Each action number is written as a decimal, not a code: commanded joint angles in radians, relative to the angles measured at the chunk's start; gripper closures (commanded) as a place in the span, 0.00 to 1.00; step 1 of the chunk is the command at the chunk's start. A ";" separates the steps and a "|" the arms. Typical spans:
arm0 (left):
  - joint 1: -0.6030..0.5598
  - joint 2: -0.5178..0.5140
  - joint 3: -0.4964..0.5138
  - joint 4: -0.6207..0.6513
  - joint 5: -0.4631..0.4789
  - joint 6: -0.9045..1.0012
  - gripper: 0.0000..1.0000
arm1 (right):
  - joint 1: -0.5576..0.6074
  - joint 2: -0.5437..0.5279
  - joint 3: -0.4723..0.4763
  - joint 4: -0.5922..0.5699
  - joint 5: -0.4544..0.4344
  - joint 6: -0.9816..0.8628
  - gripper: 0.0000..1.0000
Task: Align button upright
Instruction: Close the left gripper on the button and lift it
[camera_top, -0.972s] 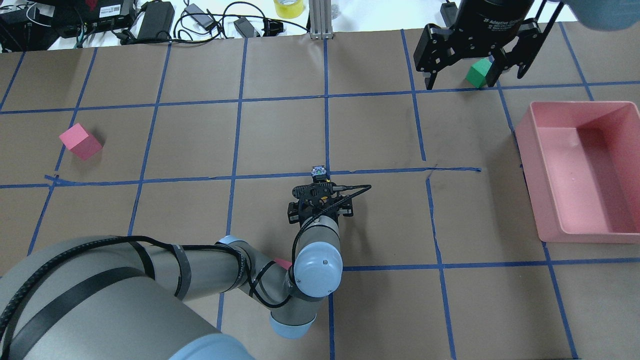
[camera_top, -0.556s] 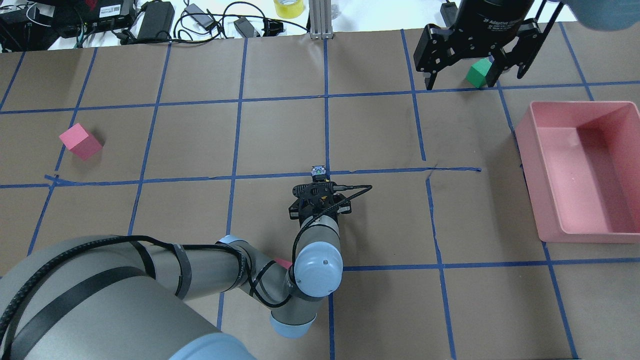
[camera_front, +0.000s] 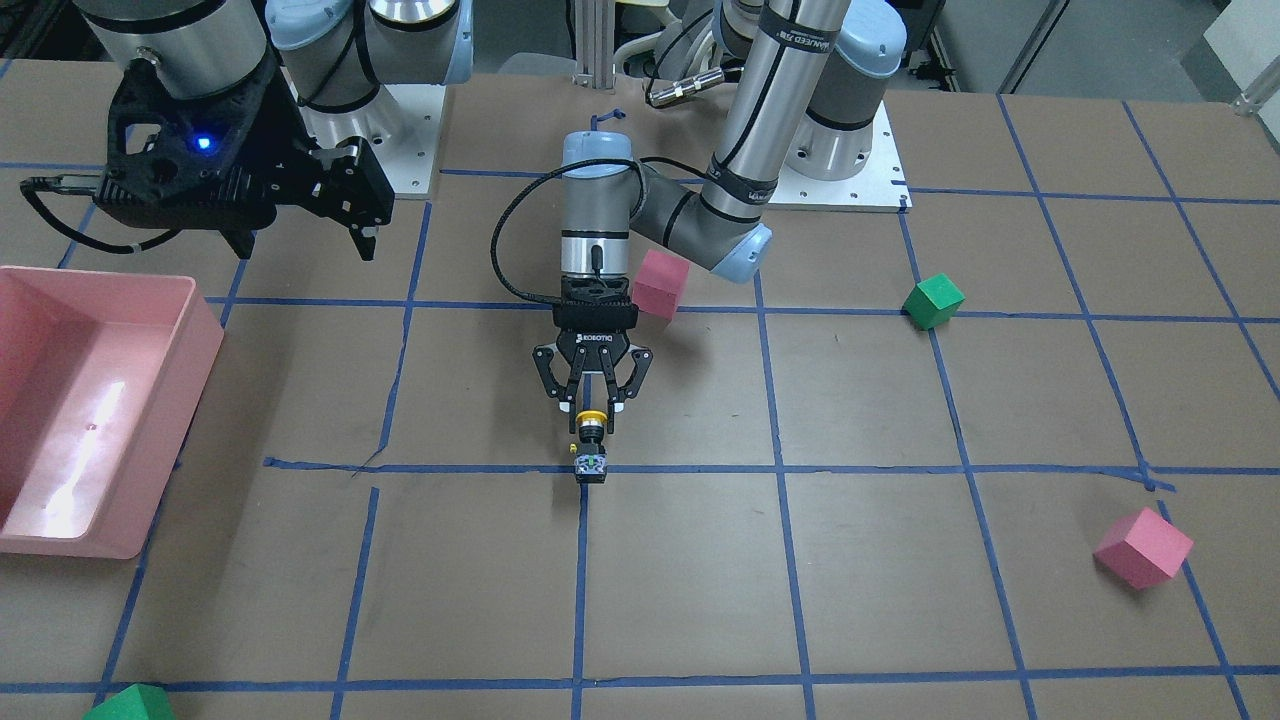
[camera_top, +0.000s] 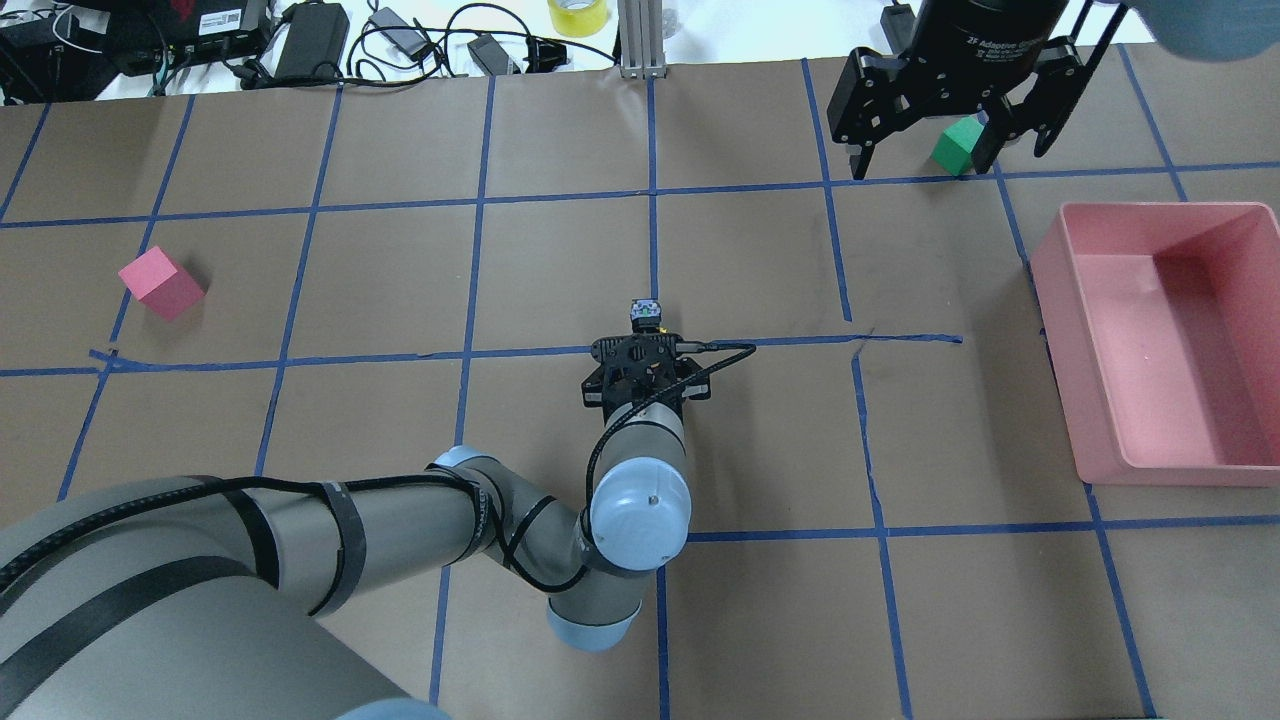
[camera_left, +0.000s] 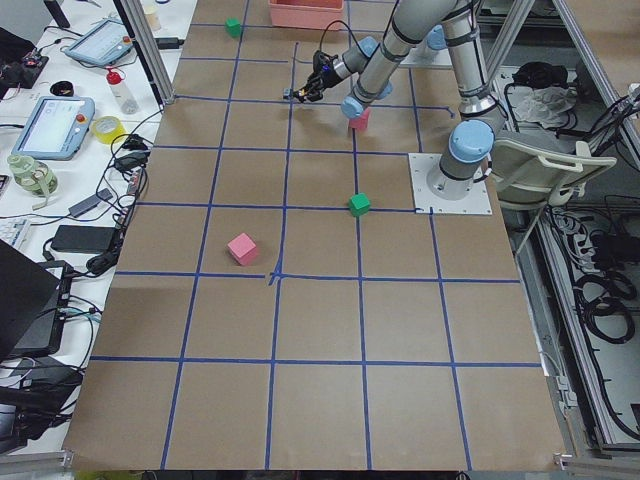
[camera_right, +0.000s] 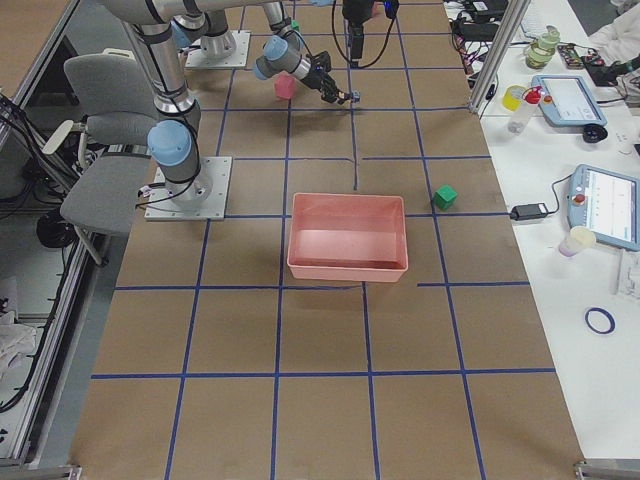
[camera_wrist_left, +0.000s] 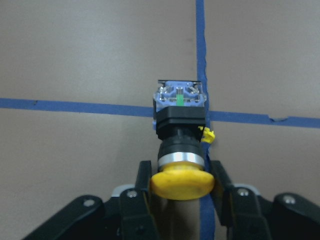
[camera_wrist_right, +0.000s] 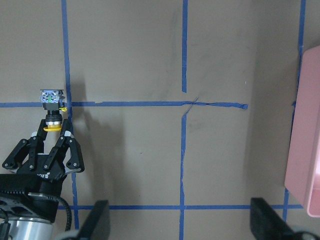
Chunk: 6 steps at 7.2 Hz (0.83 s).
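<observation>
Overhead exterior: button (camera_top: 646, 313) is mid-desk, at a crossing of blue tape (camera_top: 800, 341) lines. Left gripper (camera_front: 592, 410) pinches its yellow cap between both fingers. The black body and grey block base stick out past the fingertips, pointing away from the robot. The button's axis runs in line with the gripper, not upright. Can't tell if the base touches the paper.

Writing: "ROBOTIQ" on the left gripper's body in the front view. "2F Adaptive" on the right gripper (camera_top: 920, 170); the rest of that print is unreadable.

Right gripper: fingers spread wide, holding nothing, hanging high over the far right of the desk (camera_top: 760, 270). The green cube (camera_top: 955, 145) seen between its fingers from overhead lies on the desk well below it.

Room: pink bin (camera_top: 1160, 206) runs along the desk's right edge, well apart from the button. Closest neighbour is a pink cube (camera_front: 660, 285) beside the left arm's wrist, on the robot's side. The other pink cube (camera_front: 1143, 548) is far left. The second green cube (camera_front: 933, 300) is near the left arm's base.

Counts: 1 button, 2 pink cubes, 2 green cubes, 1 bin.
</observation>
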 joint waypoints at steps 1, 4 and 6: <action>0.059 0.054 0.104 -0.295 -0.059 0.027 0.98 | 0.000 0.001 0.000 0.000 0.000 -0.002 0.01; 0.227 0.150 0.184 -0.719 -0.399 -0.119 0.98 | 0.000 0.001 0.000 0.000 0.000 -0.008 0.01; 0.276 0.215 0.343 -1.120 -0.615 -0.349 0.98 | 0.000 0.001 0.000 0.000 0.000 -0.008 0.01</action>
